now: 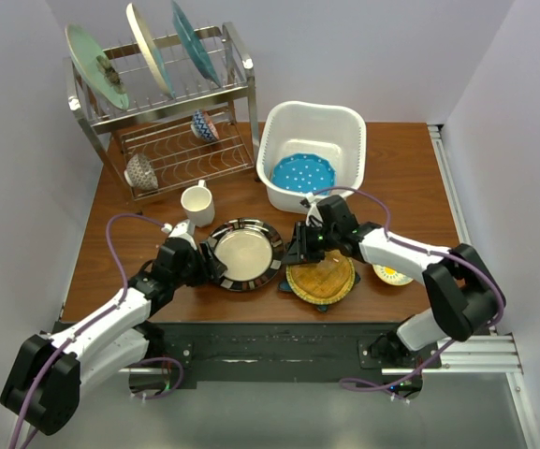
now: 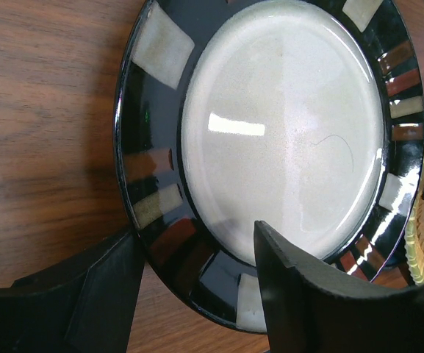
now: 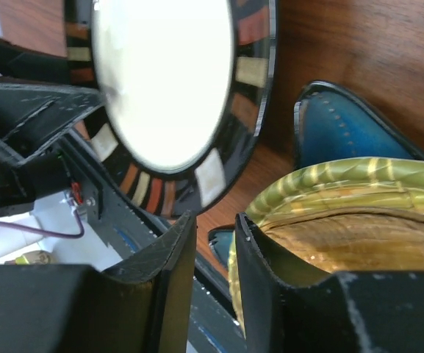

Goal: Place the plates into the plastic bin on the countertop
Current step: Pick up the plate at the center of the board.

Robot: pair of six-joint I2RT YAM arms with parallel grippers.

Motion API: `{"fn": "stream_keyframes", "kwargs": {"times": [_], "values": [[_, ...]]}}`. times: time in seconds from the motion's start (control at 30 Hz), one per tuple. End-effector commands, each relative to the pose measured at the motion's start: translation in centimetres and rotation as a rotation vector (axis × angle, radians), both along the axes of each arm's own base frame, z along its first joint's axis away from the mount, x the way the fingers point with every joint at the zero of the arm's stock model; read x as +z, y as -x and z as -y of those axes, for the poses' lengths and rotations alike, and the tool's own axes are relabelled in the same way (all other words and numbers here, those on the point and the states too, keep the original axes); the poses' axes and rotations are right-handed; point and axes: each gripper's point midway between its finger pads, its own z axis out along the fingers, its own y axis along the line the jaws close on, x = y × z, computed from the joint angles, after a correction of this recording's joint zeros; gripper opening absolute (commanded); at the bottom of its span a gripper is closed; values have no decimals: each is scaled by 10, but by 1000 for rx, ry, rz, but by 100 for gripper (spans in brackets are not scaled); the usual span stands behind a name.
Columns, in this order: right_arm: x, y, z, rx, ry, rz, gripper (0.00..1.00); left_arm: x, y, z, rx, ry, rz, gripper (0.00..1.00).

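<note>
A black-rimmed cream plate [image 1: 244,253] lies near the front middle of the wooden table, large in the left wrist view [image 2: 285,125]. My left gripper [image 1: 209,262] [image 2: 195,229] is open, and its fingers straddle the plate's left rim. An amber round plate [image 1: 324,279] [image 3: 358,220] rests on a blue star-shaped plate [image 3: 344,132] to the right. My right gripper [image 1: 298,251] [image 3: 215,217] stands at the amber plate's left rim, jaws a narrow gap apart, one finger against the rim. The white plastic bin [image 1: 354,122] stands behind with a blue dotted plate [image 1: 302,173] in it.
A steel wire dish rack [image 1: 171,122] at the back left holds three upright plates, with two bowls on its lower shelf. A white mug [image 1: 197,201] stands just behind the black-rimmed plate. A small yellow-centred bowl [image 1: 392,274] sits right of the amber plate.
</note>
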Motion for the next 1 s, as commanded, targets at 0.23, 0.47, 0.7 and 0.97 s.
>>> {"fn": "stream_keyframes", "kwargs": {"times": [0.23, 0.47, 0.7, 0.97], "values": [[-13, -22, -15, -21, 2, 7, 33, 6, -4, 6, -15, 30, 37, 64], [-20, -26, -20, -24, 8, -1, 24, 6, -4, 6, -16, 30, 36, 64], [-4, -30, -10, -42, 48, 57, 9, 9, -5, 2, -4, 18, 47, 65], [22, -29, -1, -44, 78, 111, 11, 18, -6, -2, 2, -9, 54, 71]]}}
